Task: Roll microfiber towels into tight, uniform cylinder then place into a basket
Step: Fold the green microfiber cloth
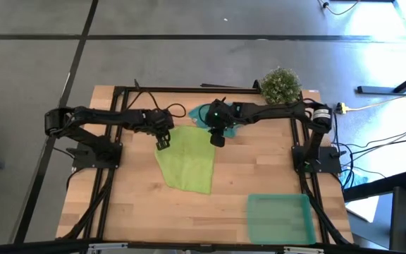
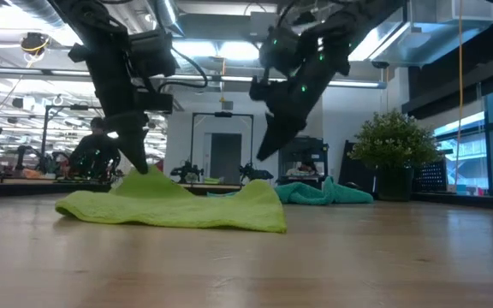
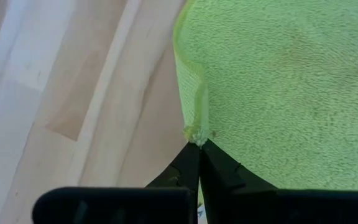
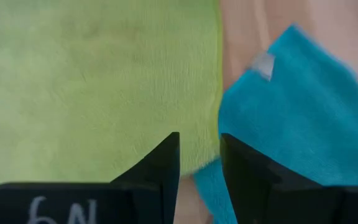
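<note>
Lime green towel [image 1: 187,161] lies mid-frame, its corner pinched by the left gripper [image 1: 162,143]; right gripper [image 1: 217,140] hovers slightly spread.

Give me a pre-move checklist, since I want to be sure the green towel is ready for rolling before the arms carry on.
1. Left claw shut on a corner of the lime green towel: ok.
2. Right claw gripping the towel's other corner: not ok; its jaws stand apart above the edge, holding nothing.
3. Green towel lying flat: not ok; the low view shows it rumpled and raised at both ends.
4. Teal towel clear of the green one: not ok; it lies against the green towel's edge, under the right arm.
5. Basket free to receive a roll: ok; nothing shows inside.
</note>
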### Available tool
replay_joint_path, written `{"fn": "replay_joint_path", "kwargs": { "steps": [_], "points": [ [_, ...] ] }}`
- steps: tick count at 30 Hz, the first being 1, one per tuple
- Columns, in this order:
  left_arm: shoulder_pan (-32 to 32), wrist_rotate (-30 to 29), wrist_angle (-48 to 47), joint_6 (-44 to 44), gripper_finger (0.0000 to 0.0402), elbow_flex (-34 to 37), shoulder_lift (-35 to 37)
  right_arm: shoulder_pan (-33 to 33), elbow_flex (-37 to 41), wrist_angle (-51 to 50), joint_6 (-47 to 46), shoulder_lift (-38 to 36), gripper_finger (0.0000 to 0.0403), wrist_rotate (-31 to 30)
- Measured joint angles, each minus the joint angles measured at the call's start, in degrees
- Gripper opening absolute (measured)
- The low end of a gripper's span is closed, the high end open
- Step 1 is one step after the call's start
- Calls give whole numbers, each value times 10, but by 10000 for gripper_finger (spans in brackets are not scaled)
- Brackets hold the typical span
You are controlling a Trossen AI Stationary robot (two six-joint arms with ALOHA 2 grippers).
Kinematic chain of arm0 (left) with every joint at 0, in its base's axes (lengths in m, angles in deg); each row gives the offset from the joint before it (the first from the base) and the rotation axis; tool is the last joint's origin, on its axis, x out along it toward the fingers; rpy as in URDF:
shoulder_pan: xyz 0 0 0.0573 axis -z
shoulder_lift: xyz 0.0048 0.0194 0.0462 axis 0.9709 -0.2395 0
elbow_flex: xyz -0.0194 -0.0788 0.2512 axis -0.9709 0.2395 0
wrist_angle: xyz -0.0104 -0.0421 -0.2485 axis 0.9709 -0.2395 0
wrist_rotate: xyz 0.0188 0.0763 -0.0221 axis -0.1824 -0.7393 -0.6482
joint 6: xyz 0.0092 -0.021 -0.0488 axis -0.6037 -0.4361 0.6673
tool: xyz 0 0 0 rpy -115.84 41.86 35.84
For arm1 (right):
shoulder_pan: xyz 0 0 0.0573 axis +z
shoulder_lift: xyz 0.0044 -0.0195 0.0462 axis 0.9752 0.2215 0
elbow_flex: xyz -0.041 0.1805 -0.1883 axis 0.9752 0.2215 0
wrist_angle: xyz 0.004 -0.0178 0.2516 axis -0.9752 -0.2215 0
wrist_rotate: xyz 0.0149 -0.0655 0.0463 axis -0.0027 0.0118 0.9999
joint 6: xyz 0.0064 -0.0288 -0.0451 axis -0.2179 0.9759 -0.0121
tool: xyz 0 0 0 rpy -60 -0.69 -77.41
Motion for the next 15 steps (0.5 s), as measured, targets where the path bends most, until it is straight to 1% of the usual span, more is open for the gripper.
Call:
{"fn": "replay_joint_path", "kwargs": {
  "steps": [3,11,15],
  "points": [
    [6,1,0,0,1,0,0,-10,-3,4,12,9,116,0],
    [11,5,-2,3,1,0,0,-33,-4,14,6,14,116,-4],
    [11,5,-2,3,1,0,0,-38,-4,26,5,34,116,33]
  ]
}}
